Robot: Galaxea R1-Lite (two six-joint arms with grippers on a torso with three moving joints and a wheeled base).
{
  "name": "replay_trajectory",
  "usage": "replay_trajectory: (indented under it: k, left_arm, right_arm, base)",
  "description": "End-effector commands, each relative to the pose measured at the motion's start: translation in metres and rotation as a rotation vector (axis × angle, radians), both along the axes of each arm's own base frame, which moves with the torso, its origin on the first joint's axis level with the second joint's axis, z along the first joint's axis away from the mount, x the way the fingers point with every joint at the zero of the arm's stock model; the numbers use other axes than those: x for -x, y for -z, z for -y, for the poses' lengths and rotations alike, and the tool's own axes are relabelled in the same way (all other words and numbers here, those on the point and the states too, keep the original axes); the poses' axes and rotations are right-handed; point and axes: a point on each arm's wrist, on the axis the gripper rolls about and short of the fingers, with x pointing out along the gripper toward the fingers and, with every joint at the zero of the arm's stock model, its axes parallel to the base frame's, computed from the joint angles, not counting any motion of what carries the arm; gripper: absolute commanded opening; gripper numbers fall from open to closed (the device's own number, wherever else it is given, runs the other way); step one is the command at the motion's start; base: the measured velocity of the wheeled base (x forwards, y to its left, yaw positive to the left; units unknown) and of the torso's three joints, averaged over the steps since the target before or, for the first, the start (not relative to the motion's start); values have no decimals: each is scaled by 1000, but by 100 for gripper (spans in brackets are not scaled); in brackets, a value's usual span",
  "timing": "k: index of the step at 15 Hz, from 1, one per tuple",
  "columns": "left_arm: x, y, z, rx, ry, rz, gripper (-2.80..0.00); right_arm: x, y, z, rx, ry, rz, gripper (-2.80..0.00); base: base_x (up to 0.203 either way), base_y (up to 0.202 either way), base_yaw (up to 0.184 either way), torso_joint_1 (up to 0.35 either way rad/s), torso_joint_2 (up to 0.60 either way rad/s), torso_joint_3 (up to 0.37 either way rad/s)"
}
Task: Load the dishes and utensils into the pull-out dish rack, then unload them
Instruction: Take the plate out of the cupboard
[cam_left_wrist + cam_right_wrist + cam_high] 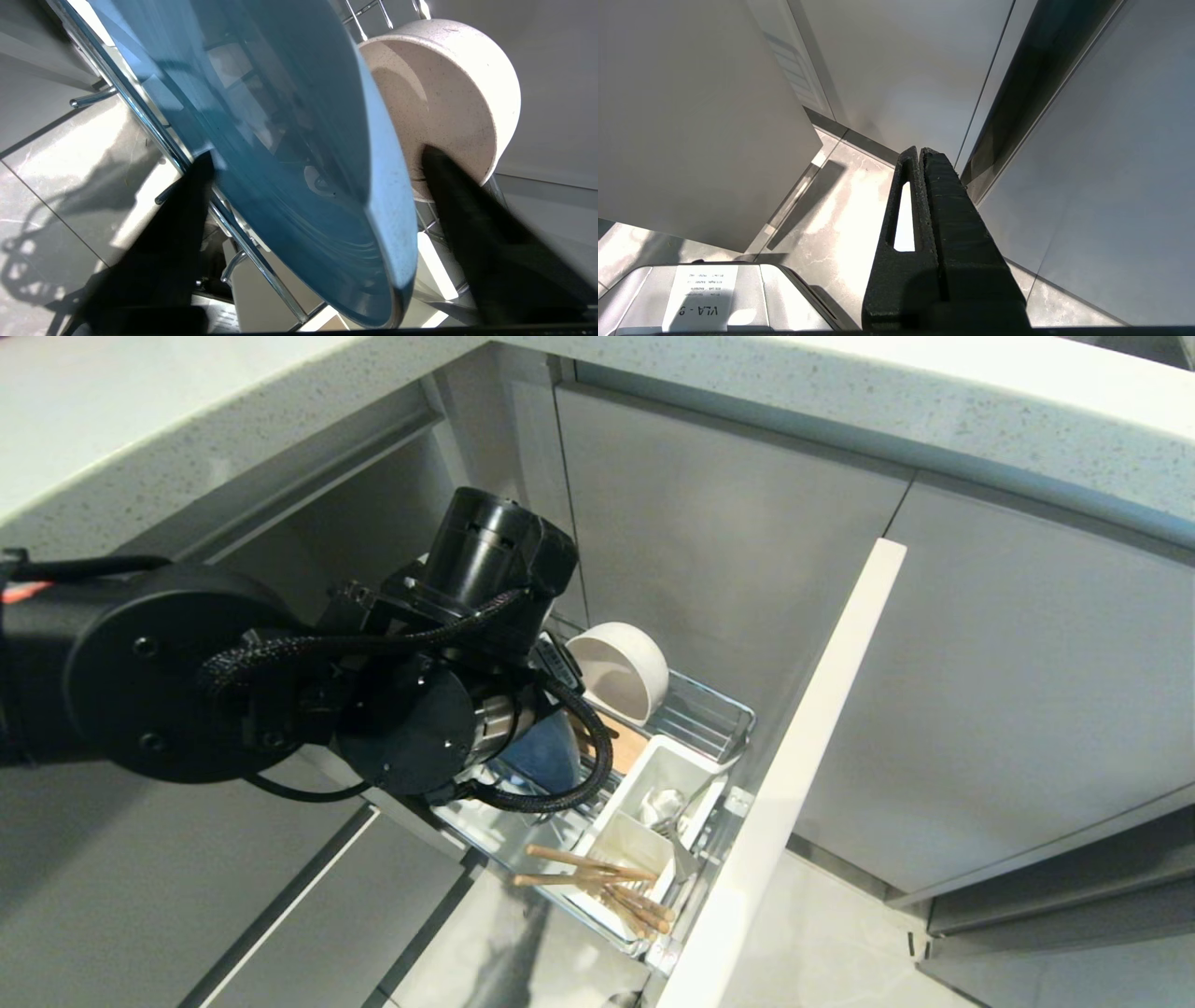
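Observation:
The pull-out dish rack [724, 714] stands drawn out of the grey cabinet. In it the pale blue plate [546, 756] stands on edge between the prongs, with the white bowl [621, 670] on its side just behind. Chopsticks [597, 882] and the silver spoon [667, 807] sit in the white caddy [644, 779]. My left arm reaches down over the rack and hides its own fingers in the head view. In the left wrist view the left gripper [315, 154] is open, one finger on each side of the plate [289, 140], the far finger against the bowl [448, 93]. My right gripper [920, 151] is shut and empty.
The rack's front panel [803, 765] juts out to the right of the basket. Grey cabinet doors [719, 551] rise behind, under a pale speckled countertop [934, 401]. Tiled floor [822, 943] lies below. The right arm hangs parked over the floor beside the robot's base [700, 294].

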Motion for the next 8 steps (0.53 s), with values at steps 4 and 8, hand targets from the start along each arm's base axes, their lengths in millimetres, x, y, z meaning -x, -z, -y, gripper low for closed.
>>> replay_trajectory:
  k: [4, 8]
  left_arm:
    - [2, -1, 1, 3, 2, 2, -280]
    - [5, -1, 3, 6, 12, 3, -280]
  right_arm:
    - [0, 0, 0, 0, 0, 3, -280]
    - [0, 0, 0, 0, 0, 3, -280]
  base:
    - [0, 0, 0, 0, 0, 0]
    - [0, 0, 0, 0, 0, 0]
